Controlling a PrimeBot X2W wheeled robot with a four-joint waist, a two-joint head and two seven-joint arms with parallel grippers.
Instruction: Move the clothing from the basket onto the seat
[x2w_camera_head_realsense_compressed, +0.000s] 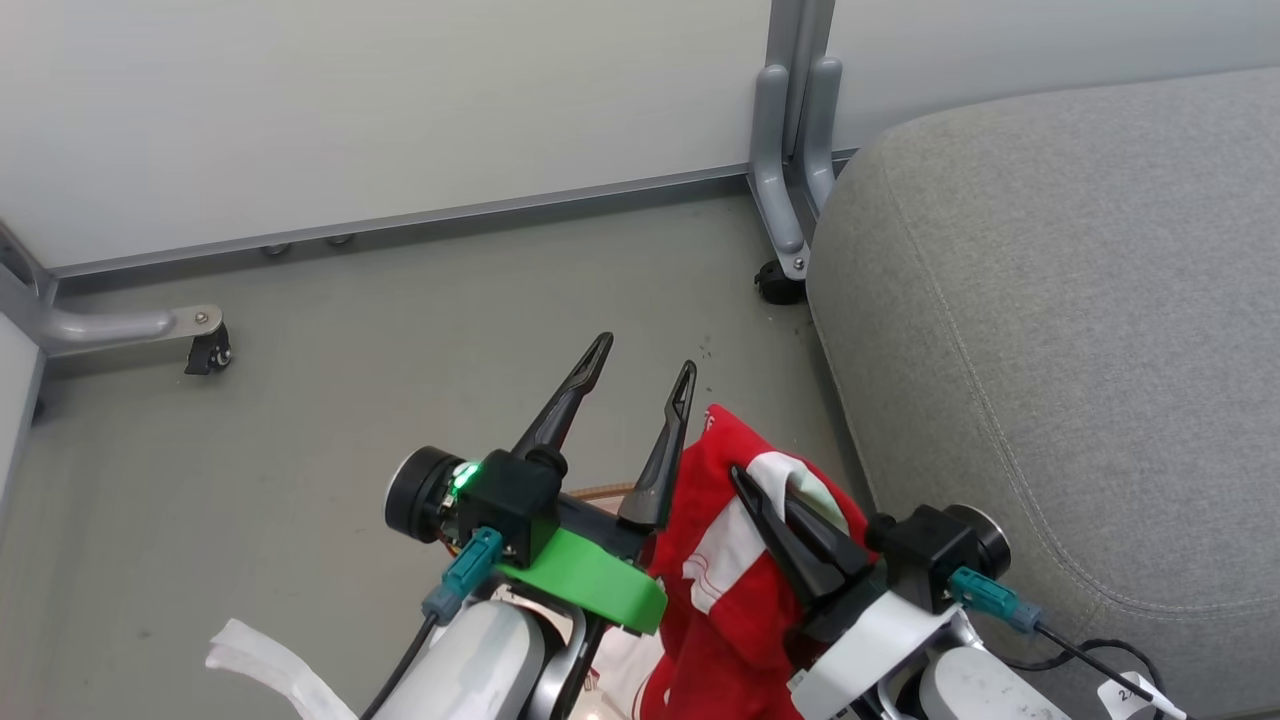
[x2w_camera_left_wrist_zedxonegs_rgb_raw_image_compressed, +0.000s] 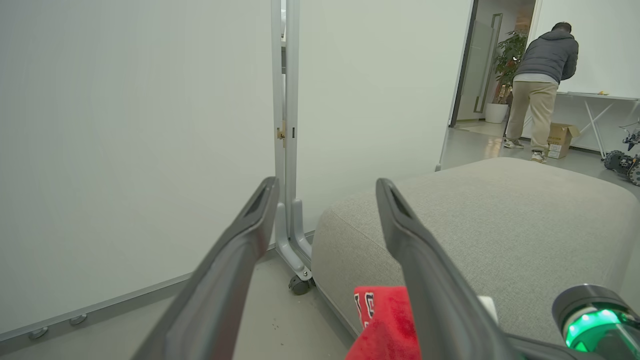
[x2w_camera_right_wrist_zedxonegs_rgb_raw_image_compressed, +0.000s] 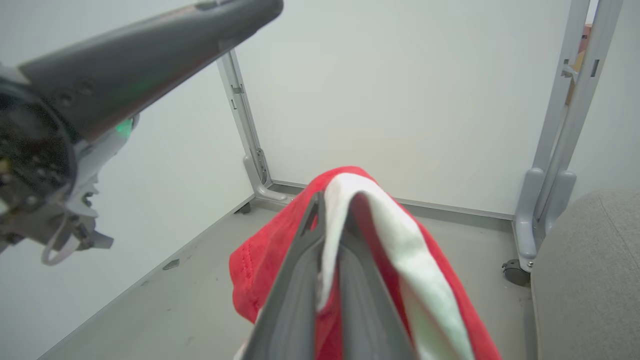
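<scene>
Right hand (x2w_camera_right_wrist_zedxonegs_rgb_raw_image_compressed: 332, 210) pinches clothing (x2w_camera_right_wrist_zedxonegs_rgb_raw_image_compressed: 260, 270); person (x2w_camera_left_wrist_zedxonegs_rgb_raw_image_compressed: 542, 75) beyond.

The clothing (x2w_camera_head_realsense_compressed: 728, 640) is cut off below, and the basket (x2w_camera_head_realsense_compressed: 601, 491) is mostly hidden.

Materials: clothing (x2w_camera_head_realsense_compressed: 715, 620), soft red cloth, slightly fuzzy, smooth white trim; seat (x2w_camera_head_realsense_compressed: 1080, 330), grey woven upholstery, matt and coarse (seams stitched); floor (x2w_camera_head_realsense_compressed: 450, 320), smooth matt grey; partition frame (x2w_camera_head_realsense_compressed: 790, 150), satin-finished metal; left hand (x2w_camera_head_realsense_compressed: 644, 354), dark matt plastic.
</scene>
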